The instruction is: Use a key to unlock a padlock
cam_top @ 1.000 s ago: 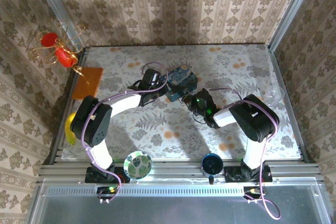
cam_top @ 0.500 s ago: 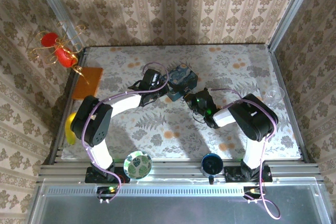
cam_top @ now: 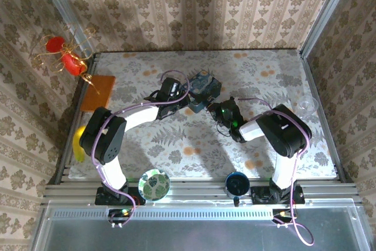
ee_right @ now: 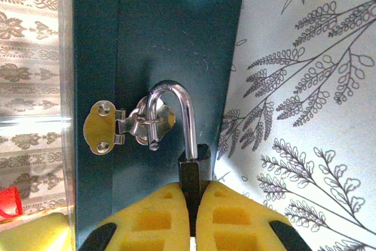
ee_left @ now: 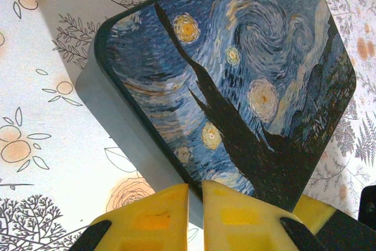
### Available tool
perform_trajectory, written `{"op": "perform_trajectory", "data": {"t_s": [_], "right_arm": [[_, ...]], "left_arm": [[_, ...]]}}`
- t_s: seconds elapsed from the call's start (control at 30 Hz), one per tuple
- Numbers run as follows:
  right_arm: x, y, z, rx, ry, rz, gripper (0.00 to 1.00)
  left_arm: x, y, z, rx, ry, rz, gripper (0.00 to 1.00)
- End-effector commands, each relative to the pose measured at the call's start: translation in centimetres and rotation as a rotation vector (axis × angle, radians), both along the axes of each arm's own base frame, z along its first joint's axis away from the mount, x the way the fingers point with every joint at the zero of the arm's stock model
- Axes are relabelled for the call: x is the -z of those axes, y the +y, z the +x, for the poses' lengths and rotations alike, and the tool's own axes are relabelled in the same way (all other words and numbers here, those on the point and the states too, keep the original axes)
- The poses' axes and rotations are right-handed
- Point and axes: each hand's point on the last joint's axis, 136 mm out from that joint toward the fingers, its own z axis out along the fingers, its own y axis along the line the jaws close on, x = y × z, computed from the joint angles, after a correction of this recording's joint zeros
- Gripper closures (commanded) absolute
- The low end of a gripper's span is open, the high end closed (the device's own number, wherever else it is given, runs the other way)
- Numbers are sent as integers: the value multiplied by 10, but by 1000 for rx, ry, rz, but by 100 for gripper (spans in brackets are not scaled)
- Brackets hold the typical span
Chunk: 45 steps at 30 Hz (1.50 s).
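The padlock (ee_right: pixel 194 170) hangs from the silver hasp (ee_right: pixel 111 127) on the dark front of a blue starry-night tin (ee_right: pixel 147 39). Its shackle's short leg is out of the body and threaded through the hasp loop. My right gripper (ee_right: pixel 197 189) is shut on the padlock's dark body; in the top view it (cam_top: pixel 215 109) is at the tin's right corner. My left gripper (ee_left: pixel 195 189) pinches the tin's (ee_left: pixel 235 69) near lid edge, which runs into the thin slit between its fingers. From above, the left gripper (cam_top: pixel 187 99) sits left of the tin (cam_top: pixel 204 84). The key is hidden.
An orange pad (cam_top: pixel 97 91) lies at the table's left edge, near a red and gold ornament (cam_top: pixel 64 57). A yellow object (cam_top: pixel 78 142) is at the left side. A green patterned plate (cam_top: pixel 154 184) and a dark blue cup (cam_top: pixel 237 183) stand at the front. A clear cup (cam_top: pixel 305 107) is far right.
The tin has turned and shifted slightly toward the back between the two grippers. The right gripper has edged up and slightly right with the padlock. Both grips are unchanged.
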Motion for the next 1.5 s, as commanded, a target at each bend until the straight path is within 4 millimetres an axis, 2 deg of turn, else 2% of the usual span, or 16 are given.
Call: {"op": "perform_trajectory", "data": {"t_s": [0.0, 0.33, 0.47, 0.57, 0.6, 0.63, 0.77, 0.8, 0.83, 1.0, 1.13, 1.33, 1.47], "right_arm": [[-4, -27, 22, 124, -41, -53, 100], [-7, -35, 36, 162, -69, -43, 100], [-7, -35, 32, 153, -63, -50, 100], [-6, -37, 28, 151, -59, -54, 100], [-6, -38, 26, 151, -59, -54, 100], [-7, -38, 26, 150, -60, -55, 100], [-10, -39, 23, 145, -59, -63, 100], [-10, -38, 24, 142, -59, -64, 100], [-10, -38, 24, 140, -57, -63, 100], [-11, -34, 25, 123, -52, -67, 100], [-12, -36, 27, 131, -54, -74, 100], [-15, -36, 32, 136, -61, -71, 100], [-16, -35, 33, 136, -62, -69, 100]], "left_arm": [[80, 40, -50, -10, 266, 203, 87], [81, 43, -50, -15, 269, 199, 87], [62, 43, -46, -23, 218, 183, 83], [31, 43, -36, -30, 133, 164, 69], [17, 43, -32, -33, 96, 161, 61], [4, 42, -27, -37, 59, 158, 48], [-38, 45, -2, -49, -80, 215, 17], [-46, 45, 7, -37, -109, 241, 4], [-52, 43, 16, -15, -138, 272, 0], [-58, 15, 54, 220, -227, 364, 0], [-56, -6, 77, 286, -284, 372, 0], [-42, -21, 97, 291, -310, 368, 0], [-29, -33, 99, 328, -311, 342, 0]]}}
